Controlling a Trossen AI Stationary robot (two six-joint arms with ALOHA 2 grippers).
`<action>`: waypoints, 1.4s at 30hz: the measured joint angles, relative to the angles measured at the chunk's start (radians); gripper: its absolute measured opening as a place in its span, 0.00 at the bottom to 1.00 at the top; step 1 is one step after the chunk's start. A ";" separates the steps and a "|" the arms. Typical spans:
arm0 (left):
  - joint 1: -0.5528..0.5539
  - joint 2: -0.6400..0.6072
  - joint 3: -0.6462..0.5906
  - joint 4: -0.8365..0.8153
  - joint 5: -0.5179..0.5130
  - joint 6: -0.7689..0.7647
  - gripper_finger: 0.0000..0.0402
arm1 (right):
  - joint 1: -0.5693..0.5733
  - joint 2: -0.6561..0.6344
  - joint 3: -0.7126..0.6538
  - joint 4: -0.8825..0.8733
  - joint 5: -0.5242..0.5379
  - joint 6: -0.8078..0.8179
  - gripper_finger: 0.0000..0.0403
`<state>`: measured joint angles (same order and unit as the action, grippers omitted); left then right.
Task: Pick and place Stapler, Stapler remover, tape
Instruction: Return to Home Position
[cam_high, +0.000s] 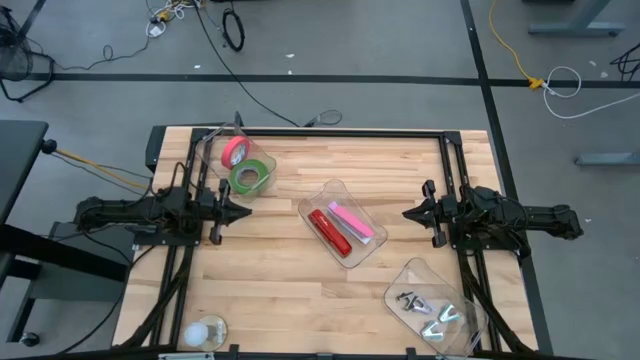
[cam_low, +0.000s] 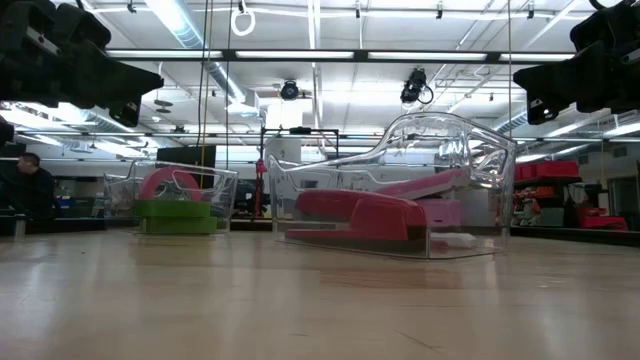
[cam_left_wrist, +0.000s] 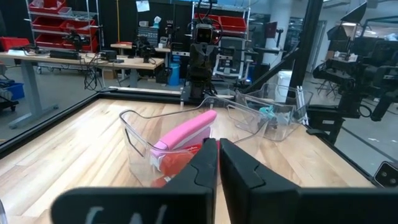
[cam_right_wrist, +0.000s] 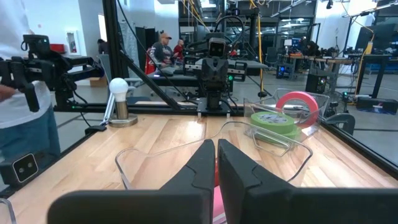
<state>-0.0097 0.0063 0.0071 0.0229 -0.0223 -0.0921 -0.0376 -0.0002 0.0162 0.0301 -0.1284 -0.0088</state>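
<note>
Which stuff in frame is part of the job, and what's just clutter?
Job:
pink tape
green tape
red stapler
pink stapler
staple removers
clear bins

Lying about:
white bulb on a stand
floor cables

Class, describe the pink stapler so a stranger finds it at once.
On the wooden table, find the clear bin at its middle. Two staplers lie side by side inside it. The pink stapler is the paler one, beside the red stapler.
</note>
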 joint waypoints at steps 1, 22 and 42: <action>0.000 0.000 0.000 0.005 0.000 0.000 0.06 | 0.000 0.000 0.000 0.000 0.000 0.000 0.06; 0.000 0.000 -0.001 0.028 0.001 0.000 0.07 | 0.000 0.000 0.000 0.000 0.000 0.000 0.06; 0.000 0.000 0.000 0.028 0.001 0.000 0.07 | 0.000 0.000 0.000 0.000 0.000 0.000 0.06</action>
<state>-0.0097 0.0063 0.0067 0.0513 -0.0212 -0.0924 -0.0372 -0.0002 0.0162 0.0301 -0.1284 -0.0086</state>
